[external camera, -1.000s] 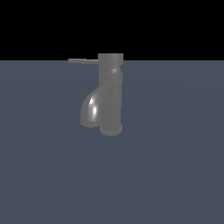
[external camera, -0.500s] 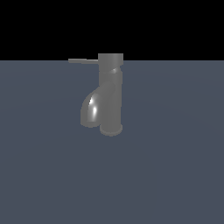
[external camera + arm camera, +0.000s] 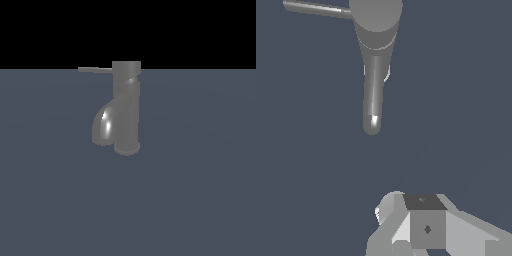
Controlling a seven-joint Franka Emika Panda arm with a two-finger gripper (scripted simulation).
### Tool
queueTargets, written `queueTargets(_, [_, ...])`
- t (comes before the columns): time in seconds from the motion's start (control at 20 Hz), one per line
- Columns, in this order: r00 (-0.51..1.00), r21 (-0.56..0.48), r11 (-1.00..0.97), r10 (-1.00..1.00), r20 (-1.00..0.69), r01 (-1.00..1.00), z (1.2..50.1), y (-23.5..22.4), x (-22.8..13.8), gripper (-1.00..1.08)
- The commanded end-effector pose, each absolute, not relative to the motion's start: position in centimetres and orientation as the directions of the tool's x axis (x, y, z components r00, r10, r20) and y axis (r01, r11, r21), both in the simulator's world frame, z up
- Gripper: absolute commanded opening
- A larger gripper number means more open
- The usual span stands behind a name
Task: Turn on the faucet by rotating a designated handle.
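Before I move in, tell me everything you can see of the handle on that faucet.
The handle is a thin, flat, straight lever of grey metal. It sticks out level from the faucet's cylindrical top cap, toward the exterior view's left, the same side the spout curves down on. Its only contact is where it joins the cap; nothing else touches it. The gripper is well clear of it in the wrist view.

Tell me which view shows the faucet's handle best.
The exterior view: the handle appears side-on, a thin lever sticking out horizontally from the top cap of the faucet toward the exterior view's left. The wrist view shows the handle from above, cut off at the frame edge.
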State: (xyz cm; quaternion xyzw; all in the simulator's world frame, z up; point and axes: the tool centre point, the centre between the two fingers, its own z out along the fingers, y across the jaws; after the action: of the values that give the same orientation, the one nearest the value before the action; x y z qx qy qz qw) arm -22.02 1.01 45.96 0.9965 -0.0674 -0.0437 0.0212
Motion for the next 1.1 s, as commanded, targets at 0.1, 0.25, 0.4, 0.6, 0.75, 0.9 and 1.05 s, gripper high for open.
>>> queueTargets(0.1, [0.969, 0.031, -0.972, -0.233, -0.083, -0.231, 45.6, 1.6, -19.9, -1.0])
queueTargets(0.25, [0.95, 0.021, -0.954, -0.301, -0.084, -0.3, 45.3, 2.0, -18.3, -1.0])
queueTargets(0.4, [0.926, 0.013, -0.929, -0.369, -0.087, -0.369, 44.9, 2.4, -16.8, -1.0])
queueTargets(0.6, [0.885, 0.006, -0.889, -0.457, -0.092, -0.458, 44.3, 3.0, -14.8, -1.0])
queueTargets(0.75, [0.848, 0.003, -0.852, -0.521, -0.096, -0.524, 43.8, 3.5, -13.3, -1.0])
queueTargets(0.9, [0.806, 0.002, -0.81, -0.584, -0.1, -0.586, 43.2, 3.9, -11.8, -1.0])
queueTargets(1.05, [0.759, 0.002, -0.763, -0.643, -0.103, -0.646, 42.6, 4.4, -10.3, -1.0])
